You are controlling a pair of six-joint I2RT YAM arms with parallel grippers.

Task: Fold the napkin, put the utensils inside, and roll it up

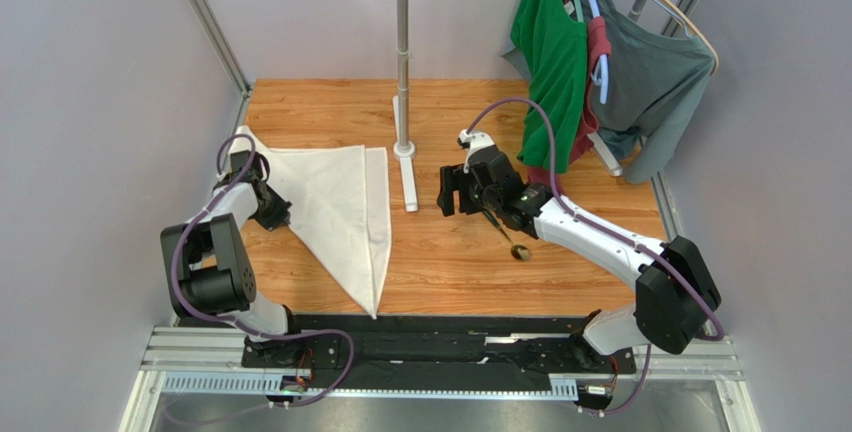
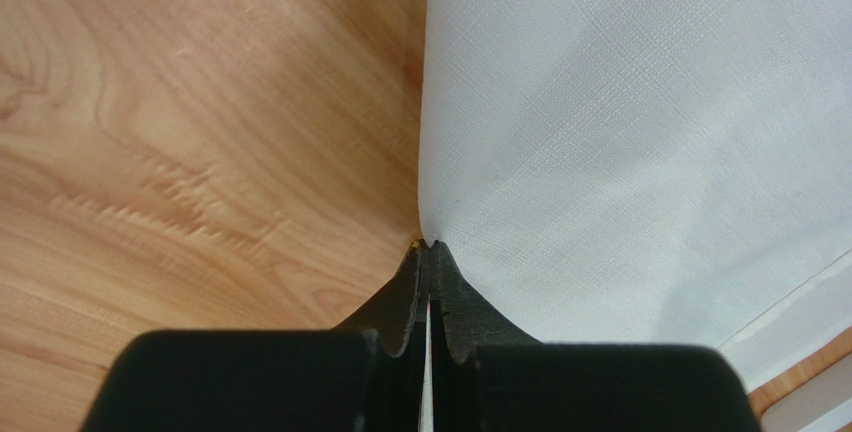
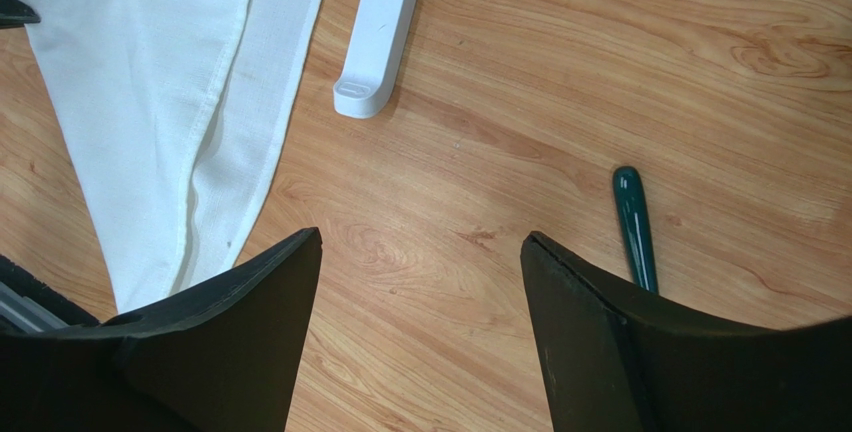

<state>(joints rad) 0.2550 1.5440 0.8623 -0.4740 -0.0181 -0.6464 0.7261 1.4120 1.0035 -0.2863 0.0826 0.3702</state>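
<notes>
White napkin (image 1: 335,207) lay flat on the wooden table (image 1: 450,272), one edge pinched in the fully closed left gripper (image 2: 429,252). Right gripper (image 3: 420,240) hung wide open and empty over the wood. The spoon (image 3: 634,227) lay just beside one jaw, with the napkin well apart on the other side.

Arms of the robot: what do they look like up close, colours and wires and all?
The left arm and the right arm both mix white tube links with chunky black joints. A thin purple cable loops along each. The fingers are flat, matte black wedges.
</notes>
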